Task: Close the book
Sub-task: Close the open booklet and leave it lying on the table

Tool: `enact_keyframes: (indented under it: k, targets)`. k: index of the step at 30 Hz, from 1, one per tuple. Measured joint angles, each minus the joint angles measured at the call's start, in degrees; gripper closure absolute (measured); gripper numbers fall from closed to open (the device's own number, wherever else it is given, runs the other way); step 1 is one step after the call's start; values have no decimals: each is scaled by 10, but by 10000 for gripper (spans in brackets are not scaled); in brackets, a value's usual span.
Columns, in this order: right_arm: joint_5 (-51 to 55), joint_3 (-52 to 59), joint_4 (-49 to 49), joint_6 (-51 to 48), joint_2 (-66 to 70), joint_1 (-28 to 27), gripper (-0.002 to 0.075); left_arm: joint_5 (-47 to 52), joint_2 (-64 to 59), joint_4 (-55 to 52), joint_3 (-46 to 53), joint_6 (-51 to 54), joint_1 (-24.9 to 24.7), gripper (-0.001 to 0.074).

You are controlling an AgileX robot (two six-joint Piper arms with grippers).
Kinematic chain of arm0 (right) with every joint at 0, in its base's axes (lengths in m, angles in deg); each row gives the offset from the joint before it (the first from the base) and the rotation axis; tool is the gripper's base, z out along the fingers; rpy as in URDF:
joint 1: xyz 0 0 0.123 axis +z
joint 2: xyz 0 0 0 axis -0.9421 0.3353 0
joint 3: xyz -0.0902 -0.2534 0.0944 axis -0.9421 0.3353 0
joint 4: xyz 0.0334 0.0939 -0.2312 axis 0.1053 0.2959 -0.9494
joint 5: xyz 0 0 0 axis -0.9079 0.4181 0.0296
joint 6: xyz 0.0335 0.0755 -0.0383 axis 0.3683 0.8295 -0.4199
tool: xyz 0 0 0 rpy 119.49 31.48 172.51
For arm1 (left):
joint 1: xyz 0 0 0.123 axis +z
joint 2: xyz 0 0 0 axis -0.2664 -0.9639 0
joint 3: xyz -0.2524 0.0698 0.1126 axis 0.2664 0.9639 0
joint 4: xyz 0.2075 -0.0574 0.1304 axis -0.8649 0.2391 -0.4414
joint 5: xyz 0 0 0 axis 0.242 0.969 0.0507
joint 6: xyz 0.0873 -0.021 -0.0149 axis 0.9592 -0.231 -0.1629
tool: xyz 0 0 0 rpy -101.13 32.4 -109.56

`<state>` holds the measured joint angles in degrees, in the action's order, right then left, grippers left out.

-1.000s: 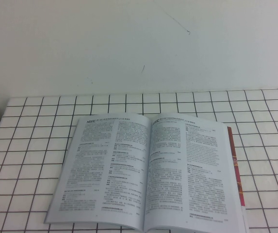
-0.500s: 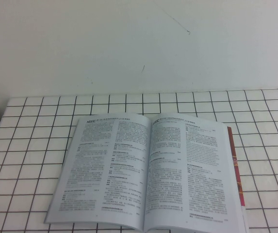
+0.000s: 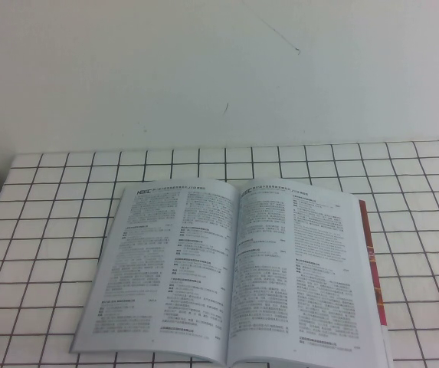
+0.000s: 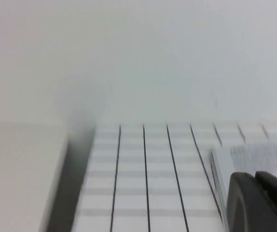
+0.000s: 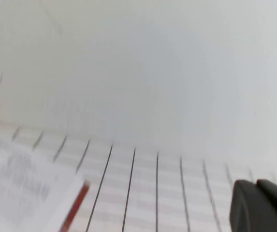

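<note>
Gridded white tabletop (image 3: 43, 230) under a bare wall (image 3: 204, 77). Carries the book (image 3: 234, 268) open flat, pages up, nothing pinning either half. Poised just left of the book: left gripper (image 4: 259, 203); beyond the book's right edge: right gripper (image 5: 261, 205), seemingly flanking for the fold. Cannot tell whether either gapes or grips.

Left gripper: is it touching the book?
Cannot tell. Left wrist view: the left gripper overlaps the book edge, no gap visible; right wrist view: the right gripper sits off its red side.

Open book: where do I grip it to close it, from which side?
Probably the open book's left pages by their free outer edge, from the robot's left: spine centred, the left gripper sits beside that edge; the right gripper is off the red-cover side.
</note>
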<state>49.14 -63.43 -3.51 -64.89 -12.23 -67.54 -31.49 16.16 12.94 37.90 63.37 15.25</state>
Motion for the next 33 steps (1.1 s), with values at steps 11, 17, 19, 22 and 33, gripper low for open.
enact_keyframes:
  k: [11, 17, 19, 22, 33]
  targets:
    - [-398, 0, 0, 10, 0, 0, 729, -334, 1, 1, 0, 0, 0, 738]
    - [-443, 0, 45, 2, 0, 0, 729, -363, 1, 22, 0, 0, 0, 738]
    - [-442, 0, 58, 1, 0, 0, 729, -364, 1, 23, 0, 0, 0, 738]
    - [-384, -21, 67, -10, 0, 0, 729, -323, 1, -1, -13, 3, 0, 738]
    - [121, -305, 94, -104, 115, 0, 729, 42, -62, -55, -257, 3, 0, 738]
